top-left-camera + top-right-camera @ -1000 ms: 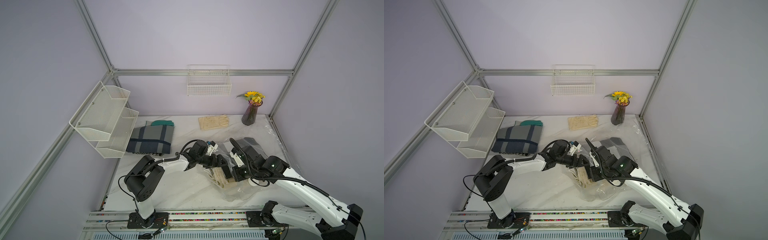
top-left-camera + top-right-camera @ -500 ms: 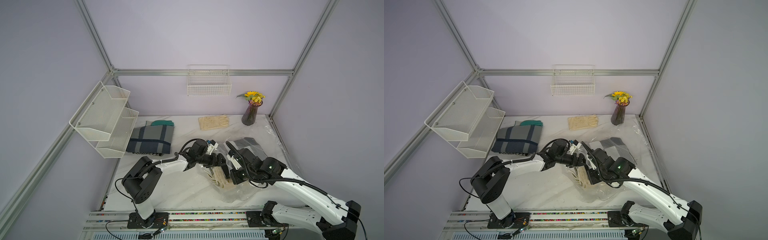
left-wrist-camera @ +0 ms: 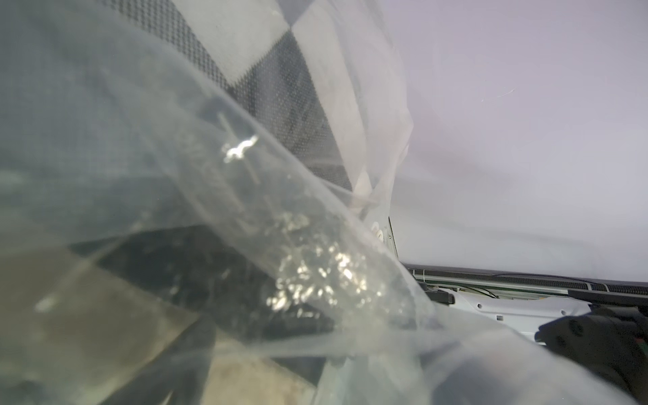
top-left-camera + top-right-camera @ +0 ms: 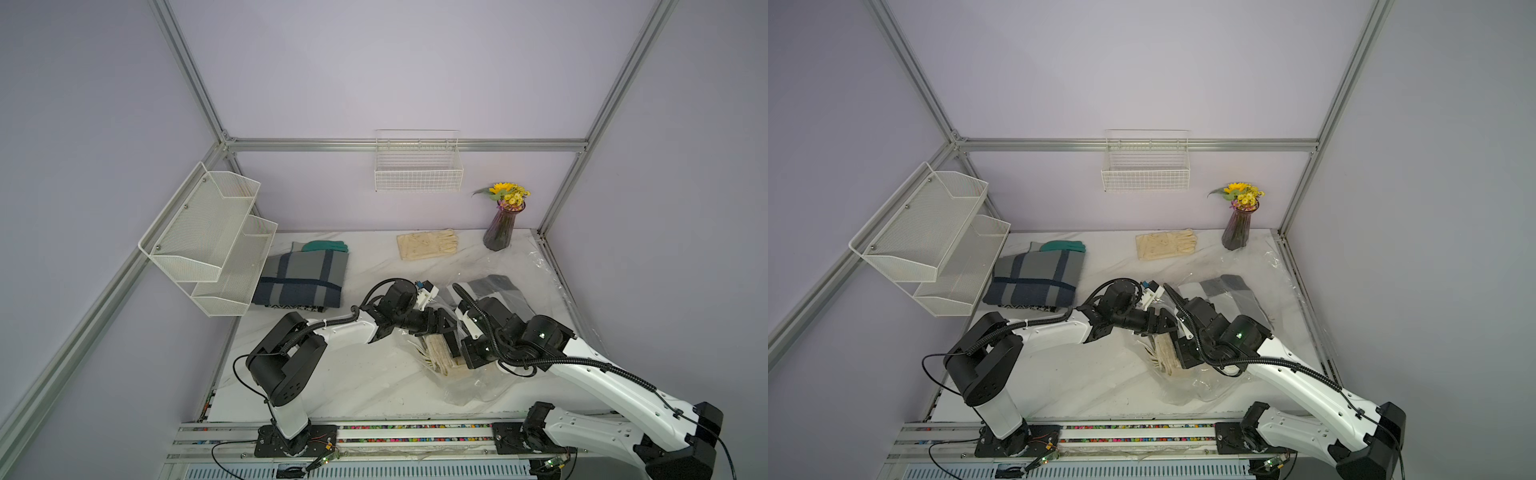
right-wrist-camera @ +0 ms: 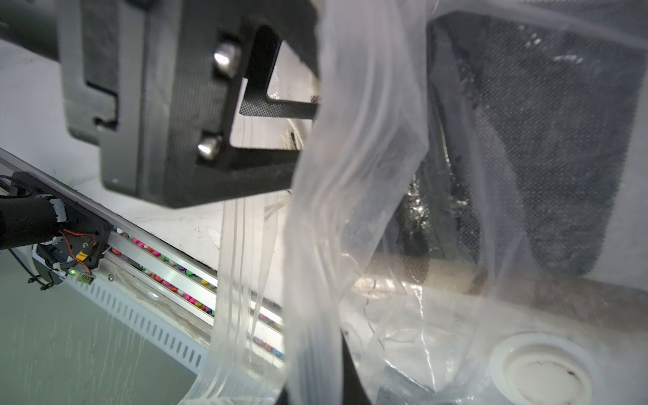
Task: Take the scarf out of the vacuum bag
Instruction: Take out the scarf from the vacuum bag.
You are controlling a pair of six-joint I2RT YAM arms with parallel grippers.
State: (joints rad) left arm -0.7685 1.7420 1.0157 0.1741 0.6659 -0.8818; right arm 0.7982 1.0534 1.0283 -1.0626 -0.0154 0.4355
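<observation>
The reach-in was in hand: the right gripper [image 4: 455,350] was pinched shut on the plastic of the vacuum bag [image 4: 469,390], holding its mouth up, while the left gripper [image 4: 445,328], jaws apart, sat at that opening just above the scarf [image 4: 438,358]. The beige fringed scarf lay inside the bag on the table [image 4: 353,374], so the left jaws would next need to go deeper, close on cloth rather than film, and draw it out. The wall basket [image 4: 417,180] showed nothing inside; the vase [image 4: 502,228] held yellow flowers.
</observation>
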